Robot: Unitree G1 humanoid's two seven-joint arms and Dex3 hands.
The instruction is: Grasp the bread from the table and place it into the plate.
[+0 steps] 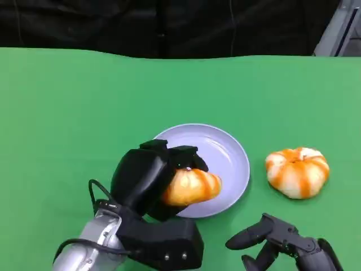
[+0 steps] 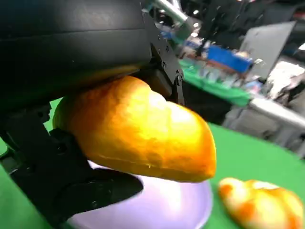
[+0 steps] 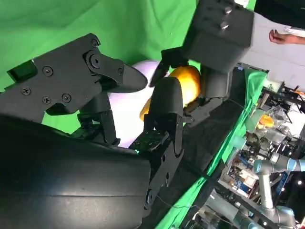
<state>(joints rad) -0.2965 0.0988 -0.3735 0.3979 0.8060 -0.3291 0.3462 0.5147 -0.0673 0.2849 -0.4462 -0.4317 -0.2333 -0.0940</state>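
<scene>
My left hand [image 1: 148, 178] grips an oblong golden bread roll [image 1: 192, 187] and holds it over the near left rim of the pale lavender plate [image 1: 227, 152]. In the left wrist view the bread roll [image 2: 138, 131] sits between my black fingers just above the plate [image 2: 157, 210]. A second round bread [image 1: 297, 171] with orange stripes lies on the green table to the right of the plate, and it shows as the striped bread [image 2: 262, 205] in the left wrist view. My right hand [image 1: 282, 240] rests low at the near right with its fingers apart, holding nothing.
The green table [image 1: 67, 113] stretches wide to the left and behind the plate. A black backdrop [image 1: 169, 25] borders its far edge. In the right wrist view a person's hand [image 3: 281, 36] shows beyond the table, along with lab clutter.
</scene>
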